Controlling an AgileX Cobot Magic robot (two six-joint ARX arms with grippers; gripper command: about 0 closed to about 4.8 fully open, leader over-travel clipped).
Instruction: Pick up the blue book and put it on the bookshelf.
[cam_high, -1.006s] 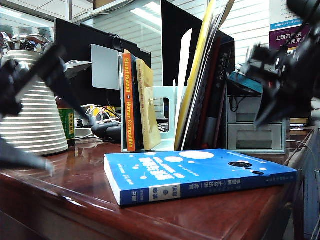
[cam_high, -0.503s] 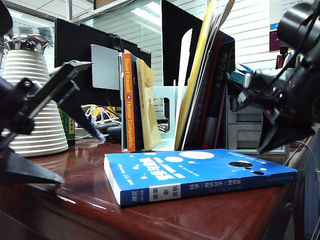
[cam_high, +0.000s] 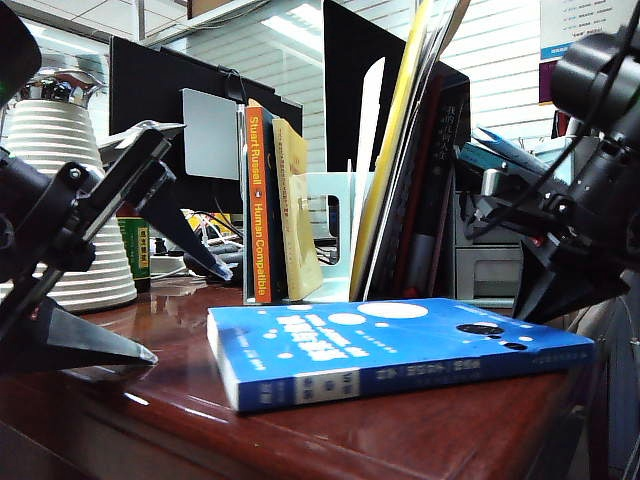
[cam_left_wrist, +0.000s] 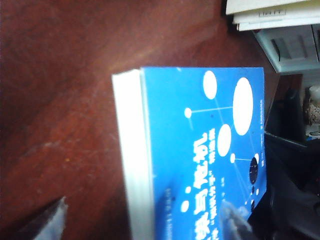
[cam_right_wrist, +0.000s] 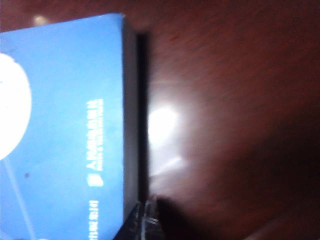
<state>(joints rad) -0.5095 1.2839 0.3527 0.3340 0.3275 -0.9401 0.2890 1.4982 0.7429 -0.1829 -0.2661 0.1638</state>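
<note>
Dark worktop (cam_high: 150, 400) | blue book (cam_high: 400, 345) lying flat, unlifted | bookshelf (cam_high: 335, 235) awaits | left hand (cam_high: 120, 270) spread wide beside book | right hand (cam_right_wrist: 147, 220) closed, empty, at book's edge

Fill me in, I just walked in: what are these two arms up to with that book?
A two-armed robot is closing in on the blue book, which lies flat on the wooden desk, not yet gripped. The left gripper hangs open beside the book's left end; the right gripper is shut, at its right edge. The mint-green bookshelf behind waits, already holding other books.
</note>
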